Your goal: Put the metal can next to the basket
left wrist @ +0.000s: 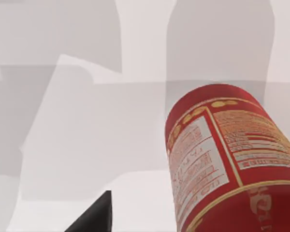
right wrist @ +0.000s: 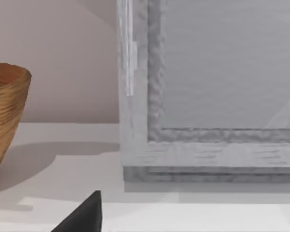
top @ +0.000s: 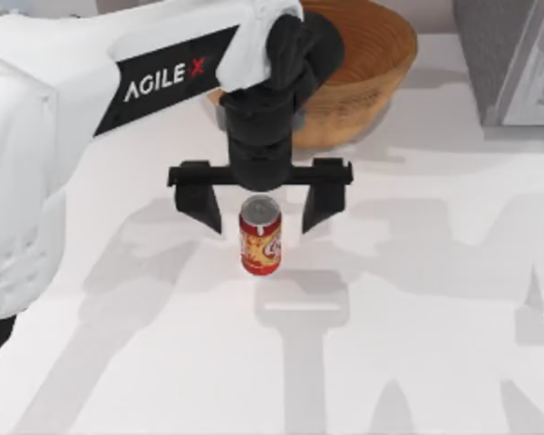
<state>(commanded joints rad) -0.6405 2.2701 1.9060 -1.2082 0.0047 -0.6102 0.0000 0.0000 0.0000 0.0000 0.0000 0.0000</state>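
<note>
The metal can (top: 260,237), red with a silver top and a yellow band, stands upright on the white table, in front of the basket. The tan woven basket (top: 367,54) sits at the back of the table, partly hidden by my left arm. My left gripper (top: 260,210) hovers at the can's top and is open, with one black finger on each side and a gap to the can on both. In the left wrist view the can (left wrist: 227,159) looms close beside a dark fingertip (left wrist: 94,217). My right arm is parked; its wrist view takes in the basket (right wrist: 5,111).
A grey box-like cabinet (top: 512,59) stands at the back right, close to the basket, and also appears as the cabinet (right wrist: 208,96) in the right wrist view. White tabletop (top: 417,362) stretches in front of and to both sides of the can.
</note>
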